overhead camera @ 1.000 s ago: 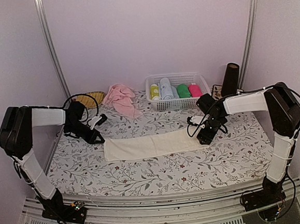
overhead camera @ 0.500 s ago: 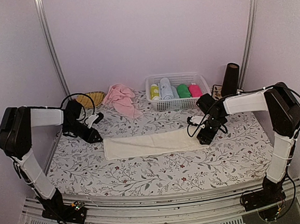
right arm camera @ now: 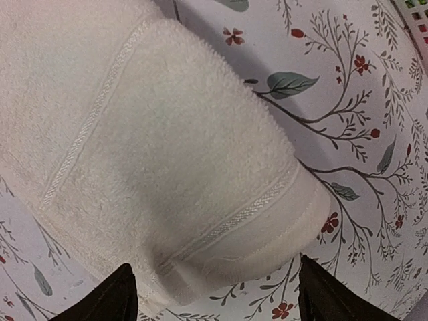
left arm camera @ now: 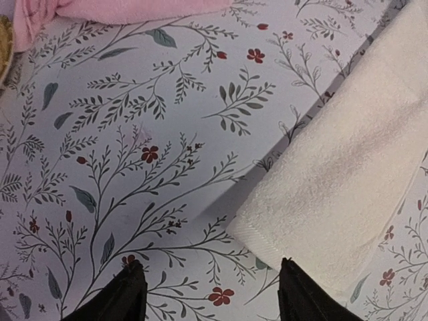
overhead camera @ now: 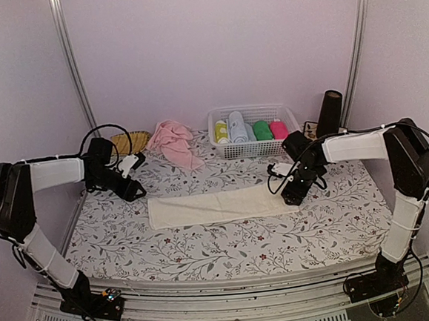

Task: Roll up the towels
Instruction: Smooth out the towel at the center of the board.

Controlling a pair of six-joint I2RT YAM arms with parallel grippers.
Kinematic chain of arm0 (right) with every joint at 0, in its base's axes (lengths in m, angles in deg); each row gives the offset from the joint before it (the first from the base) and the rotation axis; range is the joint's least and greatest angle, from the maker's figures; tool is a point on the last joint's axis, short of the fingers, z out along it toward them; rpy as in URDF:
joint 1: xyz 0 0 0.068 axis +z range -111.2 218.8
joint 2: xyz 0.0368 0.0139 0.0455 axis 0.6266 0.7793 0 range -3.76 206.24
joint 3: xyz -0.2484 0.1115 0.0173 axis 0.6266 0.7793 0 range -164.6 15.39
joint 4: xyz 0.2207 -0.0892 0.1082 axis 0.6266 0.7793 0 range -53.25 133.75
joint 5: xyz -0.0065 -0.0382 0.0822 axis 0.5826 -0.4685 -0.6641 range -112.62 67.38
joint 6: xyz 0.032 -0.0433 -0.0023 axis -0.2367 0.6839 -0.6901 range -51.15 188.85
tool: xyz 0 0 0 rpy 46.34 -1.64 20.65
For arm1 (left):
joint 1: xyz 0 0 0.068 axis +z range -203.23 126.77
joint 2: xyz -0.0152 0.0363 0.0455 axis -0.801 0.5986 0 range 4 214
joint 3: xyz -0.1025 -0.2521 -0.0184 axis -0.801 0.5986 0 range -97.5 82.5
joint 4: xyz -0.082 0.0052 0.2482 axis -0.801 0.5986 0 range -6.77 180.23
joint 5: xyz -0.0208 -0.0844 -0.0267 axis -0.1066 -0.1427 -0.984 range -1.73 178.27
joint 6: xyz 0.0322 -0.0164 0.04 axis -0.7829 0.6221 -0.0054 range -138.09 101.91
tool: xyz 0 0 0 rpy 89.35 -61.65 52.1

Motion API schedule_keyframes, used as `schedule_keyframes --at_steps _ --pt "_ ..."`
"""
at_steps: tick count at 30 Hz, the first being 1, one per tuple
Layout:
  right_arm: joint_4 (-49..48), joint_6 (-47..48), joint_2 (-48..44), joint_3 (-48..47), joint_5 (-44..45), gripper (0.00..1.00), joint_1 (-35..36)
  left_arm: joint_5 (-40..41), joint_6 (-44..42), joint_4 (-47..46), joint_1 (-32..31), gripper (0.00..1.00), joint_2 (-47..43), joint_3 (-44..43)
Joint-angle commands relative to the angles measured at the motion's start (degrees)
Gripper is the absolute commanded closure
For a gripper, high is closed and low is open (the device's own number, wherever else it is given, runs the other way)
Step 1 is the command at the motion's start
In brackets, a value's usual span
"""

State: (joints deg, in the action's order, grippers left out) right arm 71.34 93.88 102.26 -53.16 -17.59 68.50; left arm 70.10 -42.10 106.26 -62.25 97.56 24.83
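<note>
Left gripper (left arm camera: 210, 294) was shut by cream towel (overhead camera: 218, 205) end, now open, empty, pulled back. Right gripper (right arm camera: 214, 294) wide open over other end (nothing held). I judge rolling comes next.

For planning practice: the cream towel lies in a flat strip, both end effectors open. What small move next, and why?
Probably lower the right end effector and pinch the cream towel at its right end to start rolling: the open jaws hang over that end; the left end effector sits clear.
</note>
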Motion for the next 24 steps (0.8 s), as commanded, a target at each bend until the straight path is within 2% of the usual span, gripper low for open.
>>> schedule_keyframes --at_steps 1,7,14,18,19,24 --pt "-1.4 -0.4 -5.4 -3.2 -2.9 0.16 0.4 4.6 -1.5 -2.5 -3.3 0.3 -0.5 1.1" --pt "-0.9 2.3 -3.6 -8.4 -2.2 0.14 0.2 10.5 -2.3 -3.3 -6.6 0.24 0.0 3.3" --pt "0.7 5.2 3.1 -14.9 -3.2 0.13 -2.1 17.1 -2.5 -6.3 -8.9 0.23 2.3 4.0" --pt "2.3 3.8 2.8 -13.8 0.4 0.14 -2.1 20.2 -3.1 -8.0 -10.5 0.21 2.4 4.4" --pt "2.5 3.0 2.0 -12.9 0.6 0.14 -1.9 21.0 -3.1 -8.6 -10.7 0.14 2.5 4.5" --pt "1.0 -1.4 -2.0 -6.2 -3.0 0.14 -1.9 26.8 -2.9 -10.7 -11.1 0.1 5.7 3.5"
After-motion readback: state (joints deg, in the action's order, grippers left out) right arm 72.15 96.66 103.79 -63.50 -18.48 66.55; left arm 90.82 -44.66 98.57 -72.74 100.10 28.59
